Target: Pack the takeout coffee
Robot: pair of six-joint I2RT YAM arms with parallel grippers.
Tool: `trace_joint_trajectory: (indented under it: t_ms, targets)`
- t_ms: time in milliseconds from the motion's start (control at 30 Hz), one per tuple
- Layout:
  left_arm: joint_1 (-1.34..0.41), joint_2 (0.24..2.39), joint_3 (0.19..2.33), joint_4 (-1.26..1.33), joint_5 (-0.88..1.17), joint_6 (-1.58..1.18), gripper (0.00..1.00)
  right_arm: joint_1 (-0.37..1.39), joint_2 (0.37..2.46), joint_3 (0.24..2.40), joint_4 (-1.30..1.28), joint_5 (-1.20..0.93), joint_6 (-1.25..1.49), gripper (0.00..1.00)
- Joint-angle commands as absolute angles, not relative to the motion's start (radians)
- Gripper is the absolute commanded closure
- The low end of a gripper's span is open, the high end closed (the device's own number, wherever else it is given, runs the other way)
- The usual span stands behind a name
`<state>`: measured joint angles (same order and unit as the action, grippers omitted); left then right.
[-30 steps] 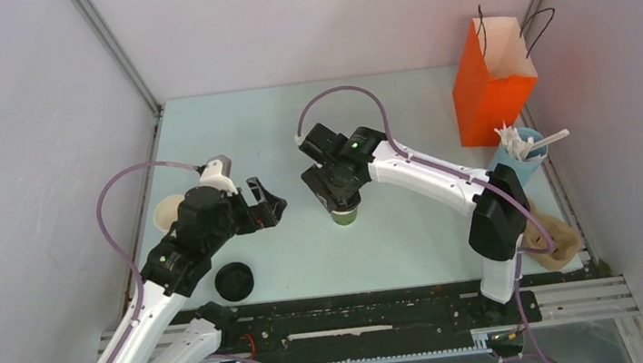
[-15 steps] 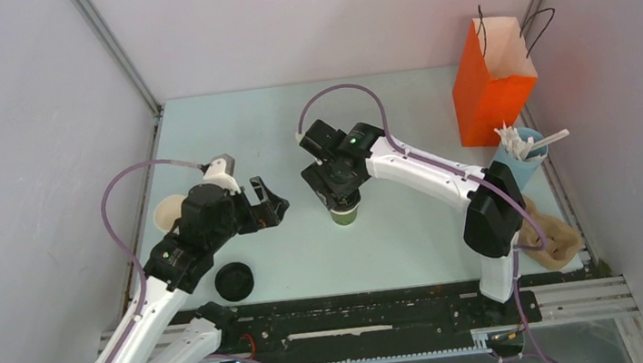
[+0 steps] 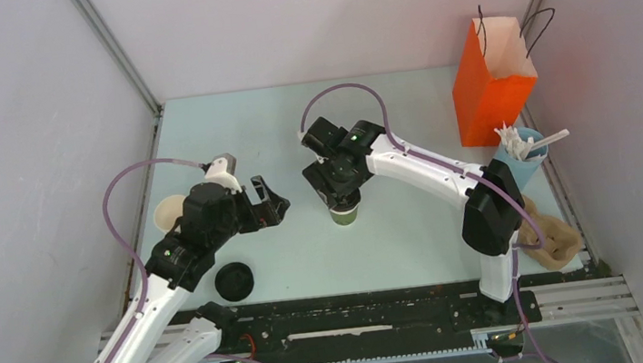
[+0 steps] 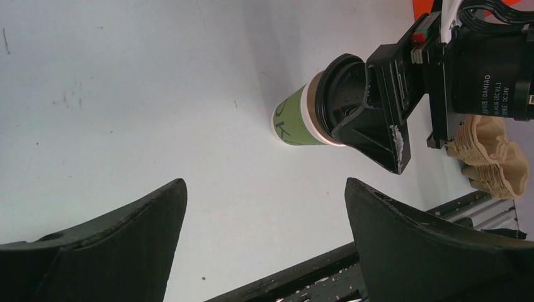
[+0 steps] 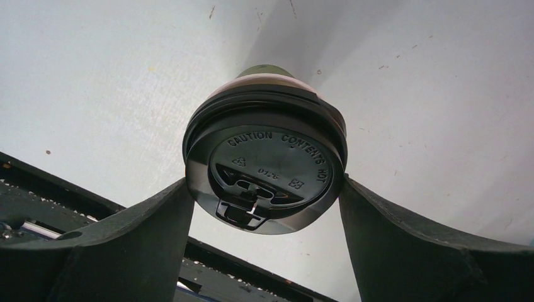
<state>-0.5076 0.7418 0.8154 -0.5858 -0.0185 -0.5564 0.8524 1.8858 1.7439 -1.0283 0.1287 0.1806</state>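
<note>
You work on a pale table (image 3: 229, 128) between grey walls (image 3: 20, 134). The coffee cup (image 3: 345, 215) stands mid-table, its lid between the right gripper's (image 3: 341, 201) wide fingers; whether they grip it, you cannot tell. The left gripper (image 3: 272, 200) gapes empty, left of the cup.

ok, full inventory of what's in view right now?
lidded cup: one, olive green with black lid, upright mid-table
loose lid: at least one, black, near left of the table
open cup: at least one, cream inside, left edge, partly behind the left arm
paper bag: one, orange, upright, far right
blue cup: one, light blue, right edge, holding white sticks
cup carrier: one, brown, near right corner
table: one, pale blue-green
left arm: white and black, jaws open and empty, aimed at the lidded cup
right arm: white and black, jaws flank the cup's lid; contact unclear
</note>
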Motion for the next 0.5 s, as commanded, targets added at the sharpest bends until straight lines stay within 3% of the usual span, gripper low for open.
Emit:
trace_joint_trajectory:
  t_ms: [0,467]
  targets:
    - [-0.511,0.741,0.830,-0.548,-0.008,-0.532,0.00,0.852,1.890,1.758,-1.020,0.110,0.170,0.10]
    - [-0.511,0.742,0.823,-0.547,0.020,-0.534,0.00,0.852,1.901,1.748,-1.022,0.126,0.173,0.09]
